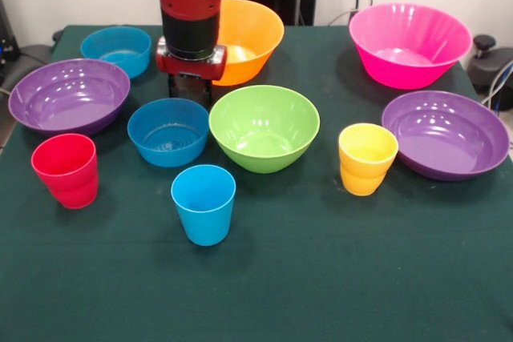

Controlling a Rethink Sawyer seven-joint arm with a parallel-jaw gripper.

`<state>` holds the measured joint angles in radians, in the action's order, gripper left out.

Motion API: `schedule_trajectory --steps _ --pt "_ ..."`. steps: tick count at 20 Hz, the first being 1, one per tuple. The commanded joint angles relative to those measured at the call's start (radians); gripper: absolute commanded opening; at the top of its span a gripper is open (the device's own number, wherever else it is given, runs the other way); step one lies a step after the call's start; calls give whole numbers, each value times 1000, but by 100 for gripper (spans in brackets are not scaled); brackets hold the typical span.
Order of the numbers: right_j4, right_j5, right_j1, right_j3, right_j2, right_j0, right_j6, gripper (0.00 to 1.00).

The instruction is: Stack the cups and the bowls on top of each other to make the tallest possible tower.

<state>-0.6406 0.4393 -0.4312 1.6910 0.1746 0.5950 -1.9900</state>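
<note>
All cups and bowls stand apart and upright on the dark green table (321,278); no tower shows. The blue cup (203,202) is at the front middle, the red cup (66,170) at the left, the yellow cup (367,158) right of centre. One small blue bowl (168,131) sits beside the lime green bowl (264,127). The other small blue bowl (116,50) is at the back left. The orange bowl (252,34) and pink bowl (409,44) are at the back. Purple bowls lie at the left (68,95) and right (446,134). My gripper (189,95) hangs just behind the nearer small blue bowl, holding nothing I can see.
The red and black arm (188,6) comes down in front of the orange bowl's left side. The table's front part holds only the blue cup. Cables and dark equipment (493,66) sit beyond the right edge.
</note>
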Motion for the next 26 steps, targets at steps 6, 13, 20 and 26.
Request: schedule_trajectory --steps 6,13,20,26 --pt "-99 -86 44 -31 15 44 60 100" --pt "-46 -14 1 -8 39 62 61 100" --pt "65 110 -120 50 68 68 43 100" --pt "125 157 -166 72 100 88 50 100"
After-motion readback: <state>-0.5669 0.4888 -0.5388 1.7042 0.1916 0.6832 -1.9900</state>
